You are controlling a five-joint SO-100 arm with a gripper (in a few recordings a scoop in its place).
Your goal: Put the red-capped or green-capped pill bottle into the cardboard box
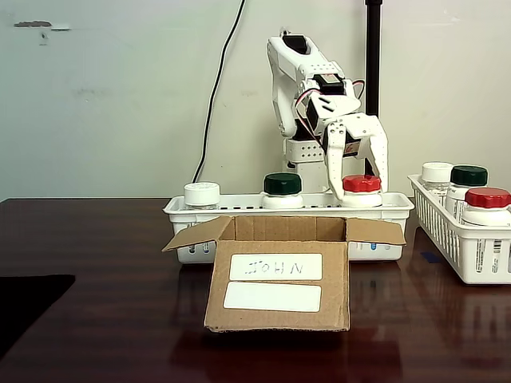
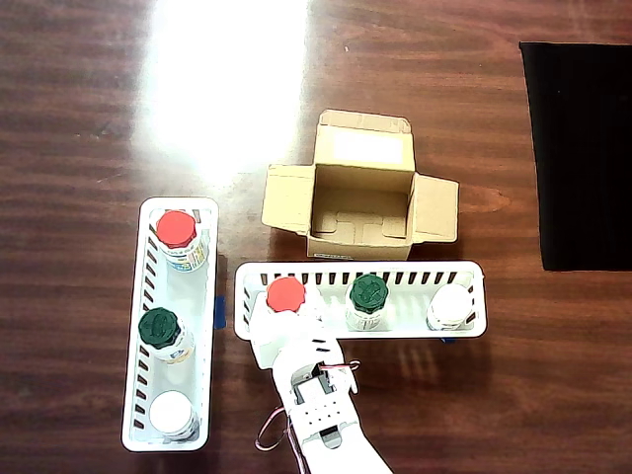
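Gripper: your white gripper (image 1: 357,179) is hanging over the near basket with its two fingers pointing down, spread apart and straddling the red cap; I cannot tell whether they are touching it. In the overhead view the gripper (image 2: 279,318) is sitting at the bottle's 6 o'clock side.

Pill bottle: the red-capped pill bottle (image 1: 361,190) is standing upright in the near basket, at the right end in the fixed view and at the left end from overhead (image 2: 285,294).

Near basket: the white slotted basket (image 2: 472,270) is lying just behind the box; you are also seeing a green-capped bottle (image 2: 367,293) in its middle and a white-capped bottle (image 2: 449,306) at its other end.

Cardboard box: the cardboard box (image 1: 279,319) is sitting open, flaps spread, two white labels on its front. From overhead the box (image 2: 337,188) is at roughly 1 o'clock from the red cap, just beside the basket.

Side basket: a second basket (image 2: 144,326) is standing at 9 o'clock of the near one in the overhead view, holding another red-capped bottle (image 2: 177,231), a green-capped one (image 2: 158,328) and a white-capped one (image 2: 171,414).

Table: everything is resting on a dark wooden table (image 2: 89,118), with a black mat (image 2: 578,148) at 2 o'clock.
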